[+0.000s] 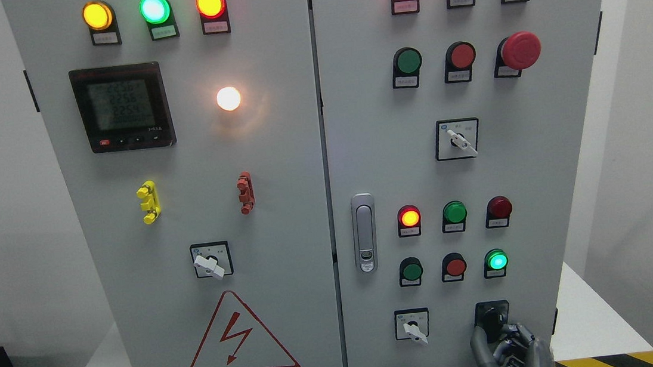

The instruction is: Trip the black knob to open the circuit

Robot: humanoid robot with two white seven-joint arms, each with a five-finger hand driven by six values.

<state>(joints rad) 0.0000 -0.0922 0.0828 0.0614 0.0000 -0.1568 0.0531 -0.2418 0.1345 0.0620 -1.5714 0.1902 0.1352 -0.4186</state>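
The black knob [491, 317] sits low on the right-hand door of the grey control cabinet [305, 209], in a dark square plate just to the right of a white-handled selector switch [413, 326] and below a lit green lamp [496, 261]. The right hand [507, 349] reaches up from the bottom edge of the picture and is at the knob: its metal fingers [481, 343] are curled in toward it, the tips touching or nearly touching its lower side, though whether they truly pinch the knob or only rest against it cannot be told from this angle. No left hand shows. As a judgement, the reach is done and the grasp is either made or about to be made; the turn itself looks still to come, since several indicator lamps are glowing across both doors, among them a red lamp [409, 217] above the lower button rows, and the meter display [121, 106] on the left door shows lit figures. Which way the knob points is hidden by the fingers and its dark colour, so its present position cannot be read. What is left is to close firmly and rotate the knob to its tripped position.
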